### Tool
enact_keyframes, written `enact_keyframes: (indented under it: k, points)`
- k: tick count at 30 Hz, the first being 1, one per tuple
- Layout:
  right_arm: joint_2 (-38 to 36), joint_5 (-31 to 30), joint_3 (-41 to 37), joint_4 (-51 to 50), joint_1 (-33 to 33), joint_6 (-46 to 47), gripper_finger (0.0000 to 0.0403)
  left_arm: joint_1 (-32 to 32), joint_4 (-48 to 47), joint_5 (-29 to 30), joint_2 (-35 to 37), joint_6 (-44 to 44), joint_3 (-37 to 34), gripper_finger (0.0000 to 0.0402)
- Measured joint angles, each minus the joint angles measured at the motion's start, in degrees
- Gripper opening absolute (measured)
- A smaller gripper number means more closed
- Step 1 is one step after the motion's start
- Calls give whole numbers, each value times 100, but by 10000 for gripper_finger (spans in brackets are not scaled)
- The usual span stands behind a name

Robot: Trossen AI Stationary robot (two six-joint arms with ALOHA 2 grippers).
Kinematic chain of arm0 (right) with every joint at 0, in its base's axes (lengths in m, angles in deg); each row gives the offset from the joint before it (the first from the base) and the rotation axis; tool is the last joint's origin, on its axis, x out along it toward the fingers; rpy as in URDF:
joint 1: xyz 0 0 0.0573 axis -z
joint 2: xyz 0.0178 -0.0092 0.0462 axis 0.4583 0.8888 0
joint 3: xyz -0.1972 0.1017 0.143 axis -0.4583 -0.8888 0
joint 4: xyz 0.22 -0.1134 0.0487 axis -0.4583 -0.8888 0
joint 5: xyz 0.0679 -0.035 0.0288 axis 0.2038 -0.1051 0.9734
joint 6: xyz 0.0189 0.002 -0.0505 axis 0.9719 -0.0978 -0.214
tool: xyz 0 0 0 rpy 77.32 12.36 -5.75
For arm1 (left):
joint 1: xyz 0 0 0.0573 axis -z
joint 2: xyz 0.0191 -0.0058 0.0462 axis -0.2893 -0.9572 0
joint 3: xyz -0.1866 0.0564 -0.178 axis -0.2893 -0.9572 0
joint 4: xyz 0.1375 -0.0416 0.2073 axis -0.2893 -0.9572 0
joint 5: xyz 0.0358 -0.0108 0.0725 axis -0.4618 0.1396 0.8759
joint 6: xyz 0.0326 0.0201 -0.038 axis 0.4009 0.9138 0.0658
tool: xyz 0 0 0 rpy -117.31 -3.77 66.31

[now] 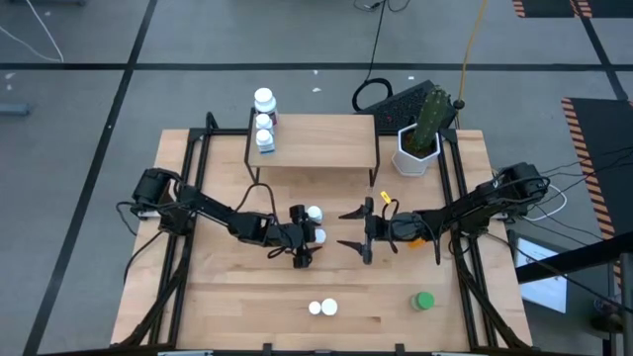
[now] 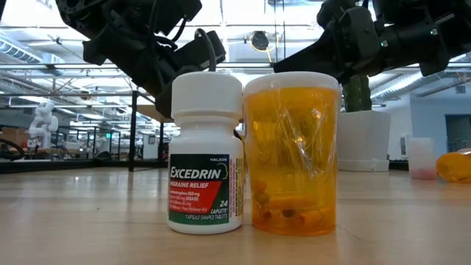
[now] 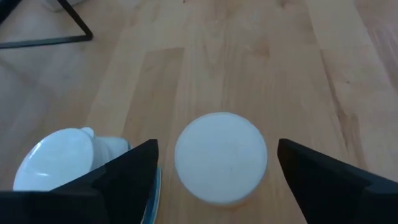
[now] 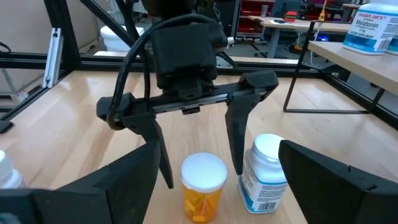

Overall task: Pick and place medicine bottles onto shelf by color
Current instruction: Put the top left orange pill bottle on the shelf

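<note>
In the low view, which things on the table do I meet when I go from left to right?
White Excedrin bottle → orange bottle with a white cap → white plant pot → small pale cup-like container → orange bottle lying on its side at the picture's edge.

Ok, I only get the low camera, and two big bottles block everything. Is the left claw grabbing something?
Observer: Not yet. The left gripper is open, with a finger on each side of an orange bottle with a white cap.
Operator: Is anything on the shelf?
Observer: Three white bottles stand at one end of the shelf.
Operator: Where's the green one?
Observer: The green bottle stands alone near the table's front edge, on the right arm's side. The right gripper is open and empty.
</note>
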Motion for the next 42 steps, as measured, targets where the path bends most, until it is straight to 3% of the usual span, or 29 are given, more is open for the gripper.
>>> enact_keyframes:
  k: [12, 18, 22, 26, 34, 42]
  points:
    - [0, 2, 0, 163, 159, -232, 325, -13, 1, -163, -4, -126, 0, 207]
    - [0, 3, 0, 167, 154, -301, 325, -22, 76, -216, 111, -200, -2, 224]
    - [0, 2, 0, 146, 154, -321, 325, -94, -76, -186, 632, -78, 80, 237]
    - [0, 2, -1, 90, 154, -321, 325, -326, -807, 57, 1292, 169, 415, 223]
    - [-2, 11, -2, -38, 126, -338, 325, -1522, -2680, 457, 1708, 503, 1943, 213]
    - [-2, 5, -2, -111, 126, -325, 325, -2604, -2751, 455, 1665, 805, 2831, 218]
